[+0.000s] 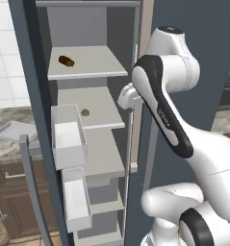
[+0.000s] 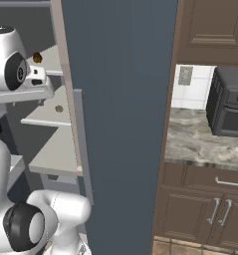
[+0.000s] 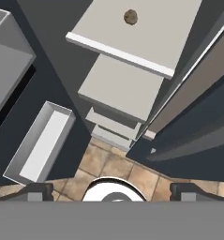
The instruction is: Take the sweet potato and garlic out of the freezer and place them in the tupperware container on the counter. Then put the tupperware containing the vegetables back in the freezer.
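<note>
the jaws are spread wide and empty, with the garlic (image 3: 130, 17) seen on a freezer shelf (image 3: 146, 42) ahead of them.

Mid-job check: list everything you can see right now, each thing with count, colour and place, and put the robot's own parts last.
sweet potato: 1, dark reddish-brown, top freezer shelf
garlic: 1, olive-tan, shelf below
freezer: 1, dark blue-grey, door open
door bins: 2, white, on the freezer door
tupperware container: 1, pale grey, on the counter left of the freezer
oven: 1, black, on the right-hand counter
arm: 1, white with dark joints, reaching into the freezer
pincer: 1, dark tips, open, holding nothing
</note>
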